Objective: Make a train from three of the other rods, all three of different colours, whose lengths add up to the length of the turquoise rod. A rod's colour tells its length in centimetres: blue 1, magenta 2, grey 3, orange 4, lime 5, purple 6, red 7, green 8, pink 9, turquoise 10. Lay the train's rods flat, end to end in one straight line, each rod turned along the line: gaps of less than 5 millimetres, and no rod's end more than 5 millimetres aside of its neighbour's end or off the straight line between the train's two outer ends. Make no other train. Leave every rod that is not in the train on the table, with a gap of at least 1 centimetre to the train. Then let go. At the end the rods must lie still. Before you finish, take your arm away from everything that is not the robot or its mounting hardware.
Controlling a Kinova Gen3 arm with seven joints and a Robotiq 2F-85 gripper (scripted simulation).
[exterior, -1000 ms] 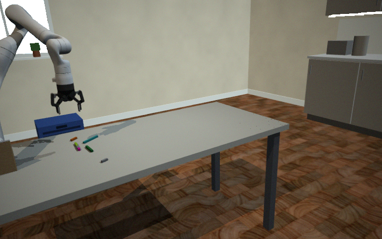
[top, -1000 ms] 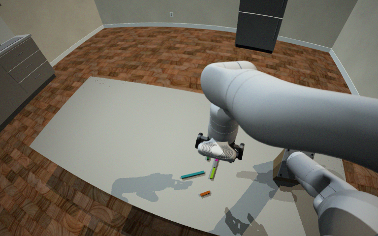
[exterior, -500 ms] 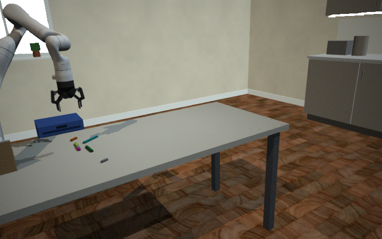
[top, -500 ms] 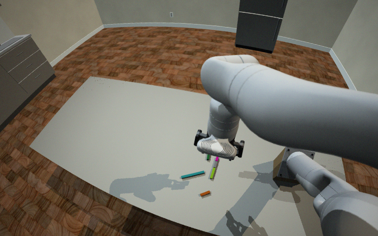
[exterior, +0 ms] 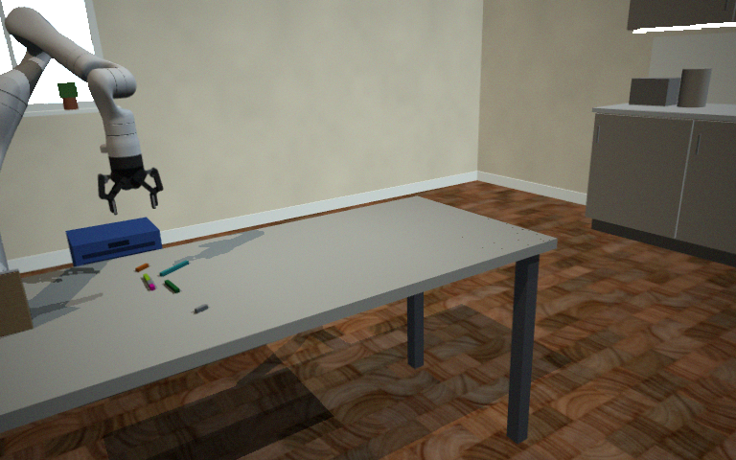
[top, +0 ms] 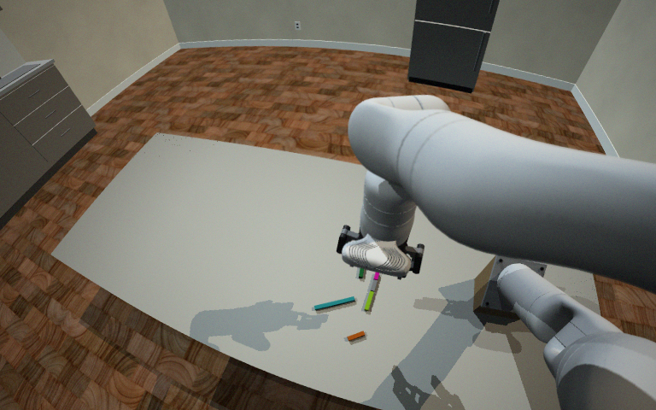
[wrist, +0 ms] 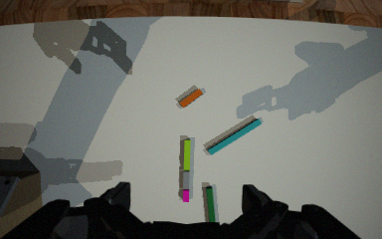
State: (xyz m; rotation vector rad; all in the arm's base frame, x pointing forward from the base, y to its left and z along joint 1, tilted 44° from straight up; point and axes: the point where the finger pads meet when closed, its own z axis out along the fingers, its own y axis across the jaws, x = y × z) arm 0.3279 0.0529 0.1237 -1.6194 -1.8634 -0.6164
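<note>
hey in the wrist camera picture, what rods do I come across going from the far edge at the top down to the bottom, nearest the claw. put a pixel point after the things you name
Orange rod (top: 355, 336) (exterior: 142, 267) (wrist: 191, 98), turquoise rod (top: 334, 303) (exterior: 173, 268) (wrist: 235, 136), lime rod (top: 369, 301) (exterior: 146, 277) (wrist: 187, 154), grey rod in the row (top: 373, 284) (wrist: 186, 180), green rod (top: 361, 272) (exterior: 172, 286) (wrist: 211, 205). Magenta is left out: it overlaps green's span.

claw (top: 379, 257) (exterior: 134, 210) (wrist: 186, 196) | slightly higher above the table (top: 231, 217) (exterior: 325, 260) (wrist: 308, 169) than one second ago | its shadow slightly shifted
</note>
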